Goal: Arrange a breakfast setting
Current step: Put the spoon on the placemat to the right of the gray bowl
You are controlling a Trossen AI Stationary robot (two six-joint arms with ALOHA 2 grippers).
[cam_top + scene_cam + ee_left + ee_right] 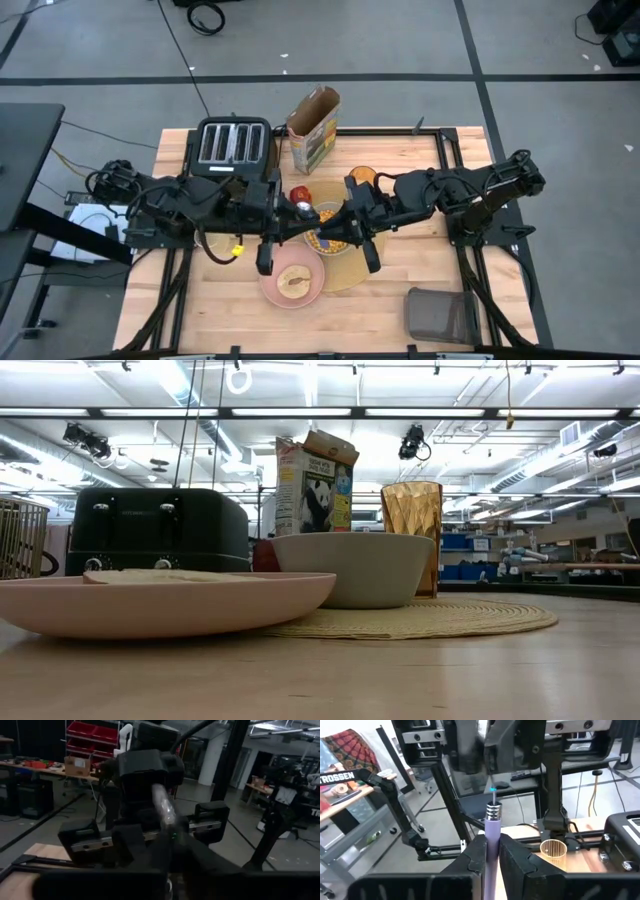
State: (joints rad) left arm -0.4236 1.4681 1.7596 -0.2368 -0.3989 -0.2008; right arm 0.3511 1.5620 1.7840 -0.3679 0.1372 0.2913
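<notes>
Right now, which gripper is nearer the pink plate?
Left. The left gripper sits by the pink plate rim's upper-left edge; the right gripper is farther, up over the pale grey bowl.

Robotics lab or workshop, prob. inside a big industrial hall. Wooden table (420, 260) on a metal frame stands on grey concrete floor (400, 40) w/ taped lines and loose cables. Low view: long ceiling strip lights (430, 412), exposed ducts, blue bins (470, 555) on shelving. Wrist views: red storage bins (92, 735), workbenches, a "TROSSEN" sign (337, 778).
</notes>
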